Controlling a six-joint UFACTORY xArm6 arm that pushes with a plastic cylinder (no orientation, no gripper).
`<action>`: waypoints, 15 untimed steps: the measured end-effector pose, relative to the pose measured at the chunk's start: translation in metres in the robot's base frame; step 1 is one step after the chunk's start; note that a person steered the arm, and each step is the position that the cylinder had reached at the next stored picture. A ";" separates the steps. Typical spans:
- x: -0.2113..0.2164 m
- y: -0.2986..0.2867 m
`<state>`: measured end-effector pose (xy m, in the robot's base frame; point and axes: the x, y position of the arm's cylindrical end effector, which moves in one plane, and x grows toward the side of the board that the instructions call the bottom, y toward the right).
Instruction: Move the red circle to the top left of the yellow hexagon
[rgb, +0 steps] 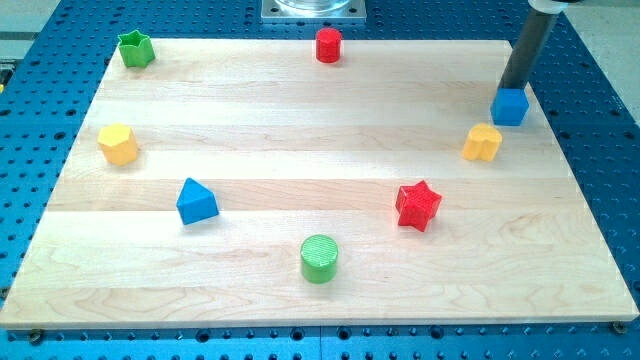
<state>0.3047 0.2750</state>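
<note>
No claw is fitted, so there is nothing to open or close; the arm ends in a dark rod, and my tip (507, 90) is seen at the tabletop's (300, 140) right edge near the far right corner, its very end hidden just behind the blue cube (510, 107), apparently touching it. Just beside the cube, toward the near side, the yellow heart-like block (483, 143) is found. Farther out, a red star (418, 205), a green cylinder (320, 259) and a blue triangle (196, 202) are spread along the near half. The red circle (328, 45) is placed at the middle of the far edge, well apart from my tip. The yellow hexagon (118, 144) is set by the left edge, with a green star (135, 48) in the far left corner. Since pushing alone is possible, the circle is judged to need driving leftward from its right side; that push is not yet begun.
</note>
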 end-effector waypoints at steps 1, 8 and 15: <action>-0.020 0.031; -0.113 0.019; -0.111 -0.233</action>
<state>0.1932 0.0421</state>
